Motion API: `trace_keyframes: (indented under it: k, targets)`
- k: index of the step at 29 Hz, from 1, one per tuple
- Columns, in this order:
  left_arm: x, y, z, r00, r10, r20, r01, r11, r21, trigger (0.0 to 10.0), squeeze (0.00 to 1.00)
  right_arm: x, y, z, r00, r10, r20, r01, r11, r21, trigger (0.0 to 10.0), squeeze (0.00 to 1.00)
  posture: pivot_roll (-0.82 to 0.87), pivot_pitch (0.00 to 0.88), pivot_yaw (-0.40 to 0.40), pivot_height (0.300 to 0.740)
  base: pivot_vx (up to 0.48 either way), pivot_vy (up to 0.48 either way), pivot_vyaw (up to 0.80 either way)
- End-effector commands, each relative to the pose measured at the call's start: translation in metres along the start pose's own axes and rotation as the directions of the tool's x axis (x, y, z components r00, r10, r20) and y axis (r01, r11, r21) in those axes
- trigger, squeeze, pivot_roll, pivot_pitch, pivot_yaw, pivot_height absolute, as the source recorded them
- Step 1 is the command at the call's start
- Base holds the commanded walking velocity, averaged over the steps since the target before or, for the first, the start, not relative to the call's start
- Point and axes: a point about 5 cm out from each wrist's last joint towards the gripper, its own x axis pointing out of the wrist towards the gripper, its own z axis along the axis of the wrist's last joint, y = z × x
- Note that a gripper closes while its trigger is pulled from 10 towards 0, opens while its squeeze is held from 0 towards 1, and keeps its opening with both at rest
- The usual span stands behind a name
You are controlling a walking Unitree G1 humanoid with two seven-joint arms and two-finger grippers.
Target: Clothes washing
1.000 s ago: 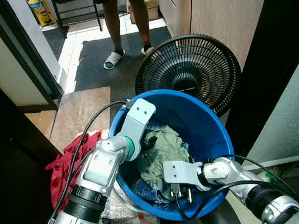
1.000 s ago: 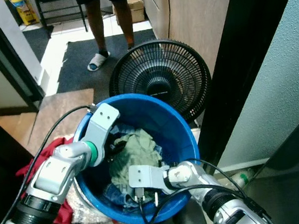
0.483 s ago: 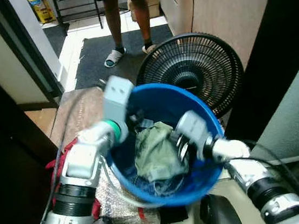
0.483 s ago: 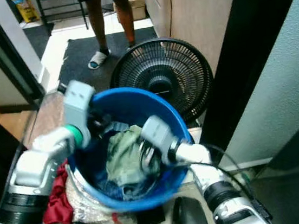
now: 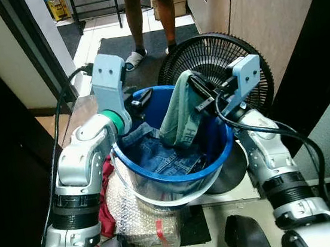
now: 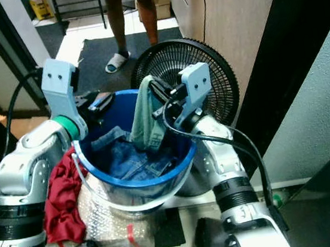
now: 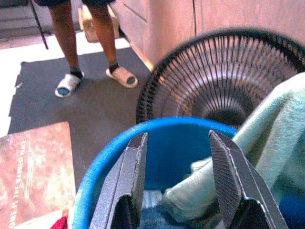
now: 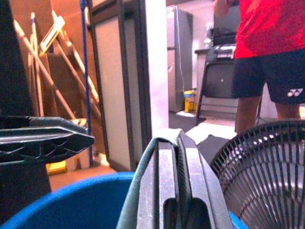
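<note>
A blue bucket stands in front of me with denim jeans lying in it. Over the bucket's far side my right gripper is raised and shut on a pale green garment, which hangs from the fingers down into the bucket. In the right wrist view the green cloth drapes over the closed fingers. My left gripper hovers open above the bucket's far left rim, nothing between its fingers.
A black floor fan stands just behind the bucket. A person's legs in sandals are on the dark mat beyond. A red cloth and a bubble-wrapped bundle lie at the bucket's left and base. Dark walls flank both sides.
The right gripper has come up out of the bucket, pulling the green garment with it. The left gripper has risen from inside the bucket to above its rim.
</note>
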Motion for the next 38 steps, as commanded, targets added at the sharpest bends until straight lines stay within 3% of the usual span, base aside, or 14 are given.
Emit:
trace_keyframes:
  k: [1,7,10,13,38]
  targets:
    - [-0.002,0.002,0.005,1.0,0.017,0.023,-0.016,1.0,-0.021,10.0,0.0,0.004,0.003,0.003,0.998,-0.058,0.025,0.057,0.998,0.021,10.0,0.0,0.13,0.088,0.101,0.49,0.0,0.0,0.0]
    - [-0.004,0.01,0.015,0.99,0.087,0.111,-0.086,0.996,-0.017,10.0,0.0,-0.003,0.006,-0.002,0.983,-0.183,0.015,0.181,0.978,0.104,10.0,0.0,0.13,0.083,0.097,0.495,0.0,0.0,0.0]
    - [-0.007,0.015,0.018,0.981,0.122,0.15,-0.121,0.992,-0.019,10.0,0.0,-0.015,-0.009,-0.004,0.934,-0.358,0.002,0.355,0.928,0.112,10.0,0.0,0.12,0.08,0.095,0.51,0.0,0.0,0.0]
    - [-0.007,0.016,0.017,0.98,0.132,0.149,-0.129,0.991,-0.024,10.0,0.0,-0.02,-0.013,-0.004,0.918,-0.398,0.0,0.395,0.912,0.109,10.0,0.0,0.11,0.077,0.096,0.525,0.0,0.0,0.0]
    - [-0.004,0.018,0.013,0.975,0.157,0.156,-0.155,0.988,-0.025,10.0,0.0,-0.023,-0.016,0.003,0.907,-0.422,-0.001,0.422,0.906,0.042,10.0,0.0,0.1,0.061,0.089,0.64,0.0,0.0,0.0]
